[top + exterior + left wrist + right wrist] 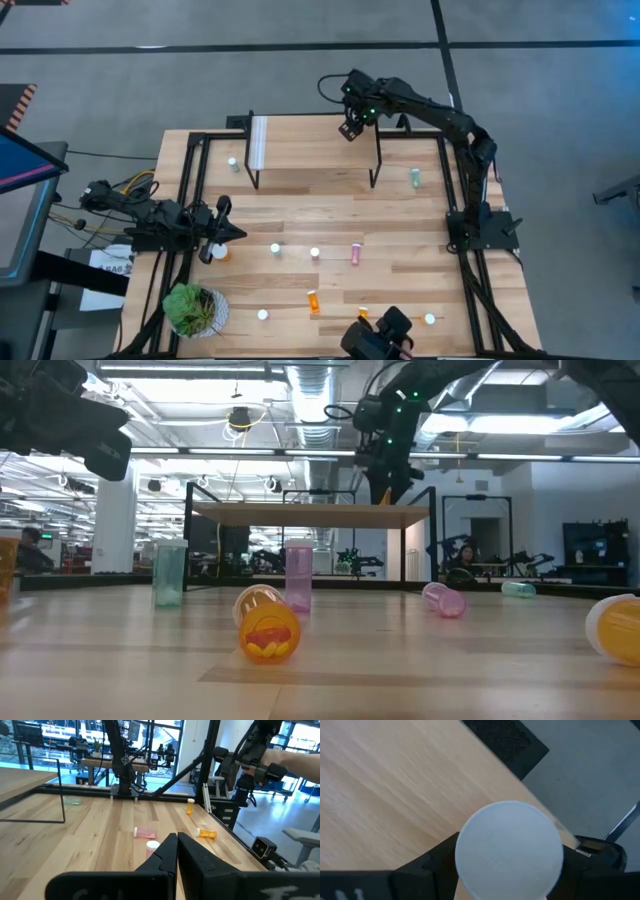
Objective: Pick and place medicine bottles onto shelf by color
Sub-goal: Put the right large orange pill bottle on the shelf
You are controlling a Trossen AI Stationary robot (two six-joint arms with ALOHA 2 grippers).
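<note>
Orange bottle (385, 493) clamped in right gripper (349, 129) above shelf (300, 145) far edge, left gripper (222, 234) closed, parked at table's left side.

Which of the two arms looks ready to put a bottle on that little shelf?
The right one. Its pincer hangs over the shelf near its far edge, gripping a white-capped bottle. The left pincer sits shut and empty at the table's left side, well away from it.

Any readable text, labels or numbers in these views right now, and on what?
None can be read.
Orange bottle lying nearest in the low view: red and yellow label, print too blurred.
White paper beside the table in the high view: dark marks, too small.
</note>
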